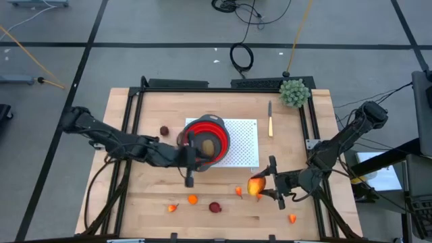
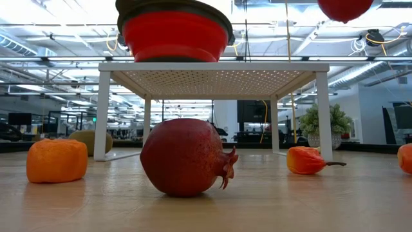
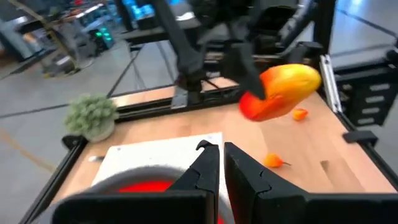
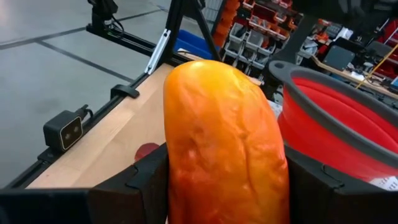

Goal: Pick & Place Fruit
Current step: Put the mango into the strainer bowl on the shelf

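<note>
My right gripper [image 1: 264, 187] is shut on the larger red-orange oblong fruit [image 1: 256, 185], held above the table's near right part, right of the red bowl [image 1: 208, 138]. The bowl stands on a white perforated stand [image 1: 243, 145] with a brown oval fruit [image 1: 208, 146] inside. My left gripper [image 3: 221, 163] is shut and holds nothing, hovering over the bowl's near rim [image 3: 140, 186]. Dark red balls [image 1: 164, 131] [image 1: 214, 207], an orange piece [image 1: 192, 199] and tiny orange bits [image 1: 238, 191] [image 1: 291, 218] lie on the wood. My right gripper pinches the oblong fruit [image 4: 224, 143] between its two fingers [image 4: 140, 180], one on each long side. The fingers come about level from the table's right side. The fruit is lifted clear of the table, and one end [image 3: 305, 78] sticks out past the fingers.
A green bushy ball [image 1: 294, 93] sits at the far right corner, and a wooden-handled knife [image 1: 270, 121] lies right of the stand. A dark metal frame [image 1: 135, 101] borders the tabletop. In the low view the dark red fruit [image 2: 183, 156] stands closest.
</note>
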